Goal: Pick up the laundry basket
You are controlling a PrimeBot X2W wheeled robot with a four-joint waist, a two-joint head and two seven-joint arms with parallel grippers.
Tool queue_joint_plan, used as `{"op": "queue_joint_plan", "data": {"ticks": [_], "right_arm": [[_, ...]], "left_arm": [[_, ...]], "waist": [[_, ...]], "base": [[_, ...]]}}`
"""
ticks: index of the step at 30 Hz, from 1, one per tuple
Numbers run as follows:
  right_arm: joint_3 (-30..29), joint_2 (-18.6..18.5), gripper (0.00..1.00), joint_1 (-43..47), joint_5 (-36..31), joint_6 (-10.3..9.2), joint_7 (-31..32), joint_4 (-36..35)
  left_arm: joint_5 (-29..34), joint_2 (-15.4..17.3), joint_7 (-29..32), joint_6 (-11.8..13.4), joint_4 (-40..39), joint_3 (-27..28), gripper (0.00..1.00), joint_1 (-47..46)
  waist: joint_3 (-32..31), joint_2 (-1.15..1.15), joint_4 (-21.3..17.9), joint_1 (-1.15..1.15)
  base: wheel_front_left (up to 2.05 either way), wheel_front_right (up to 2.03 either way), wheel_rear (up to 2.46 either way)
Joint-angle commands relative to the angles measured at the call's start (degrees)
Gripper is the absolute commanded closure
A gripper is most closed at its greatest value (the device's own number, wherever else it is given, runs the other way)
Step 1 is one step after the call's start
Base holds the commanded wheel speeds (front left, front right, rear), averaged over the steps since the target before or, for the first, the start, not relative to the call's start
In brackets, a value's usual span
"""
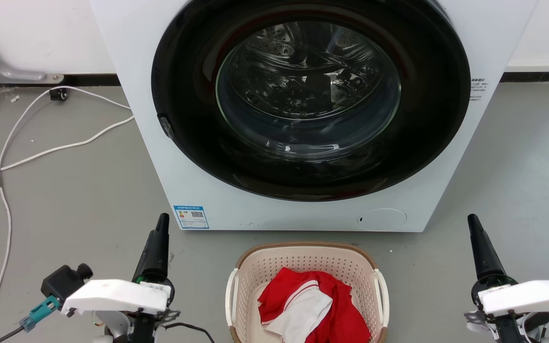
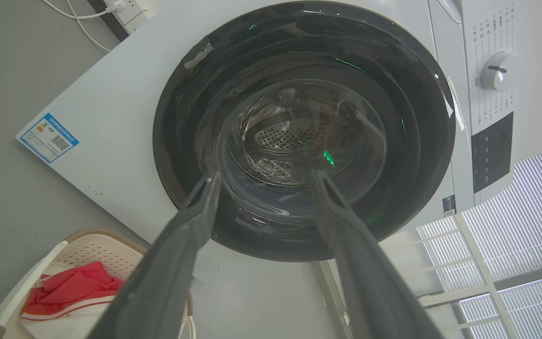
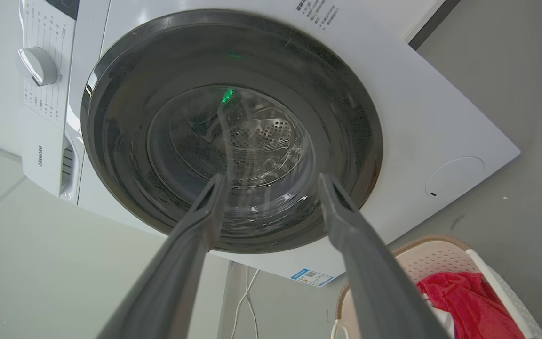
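Head view. Inspector: Locate the cream perforated plastic laundry basket (image 1: 303, 264), brown-rimmed.
Operator: Near floor (image 1: 74, 205), centred before the white front-loading washer (image 1: 493, 28). My left gripper (image 2: 264, 175) and right gripper (image 3: 271, 178) flank it, apart, fingers (image 2: 191, 221) spread, empty, staged for both handles (image 1: 230, 290), I judge.

White front-load washer (image 1: 127, 119) is set on a grey floor (image 1: 517, 181) and backed against a white wall (image 1: 41, 33) with black skirting (image 1: 93, 79). White cables (image 1: 50, 150) are laid on the floor left of the washer. Slatted window blinds (image 2: 525, 212) are seen near the washer, lit by daylight.
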Motion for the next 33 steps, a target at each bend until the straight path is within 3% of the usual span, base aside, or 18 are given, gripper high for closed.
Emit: {"op": "queue_joint_plan", "data": {"ticks": [1, 15, 33], "right_arm": [[0.18, -0.14, 0.00, -0.33, -2.95, 0.06, -0.49, -1.40], [0.73, -0.01, 0.00, 0.98, -20.56, 0.07, -0.57, -5.07], [1.28, 0.04, 0.00, 2.76, -34.31, 0.09, -0.71, -8.31]], "left_arm": [[2.89, 0.18, -0.66, -0.11, -1.14, -0.63, 0.00, -0.95], [16.81, 0.20, -3.48, -0.14, -2.02, -2.89, 0.00, -0.80], [30.51, 0.20, -6.59, -0.17, -1.78, -5.16, 0.00, -0.54]], "waist": [[0.01, 0.00, 0.04, 0.00], [0.09, 0.00, 0.17, 0.00], [0.05, 0.00, 0.26, 0.00]], "base": [[0.00, 0.00, 0.00], [0.00, 0.00, 0.00], [0.00, 0.00, 0.00]]}}
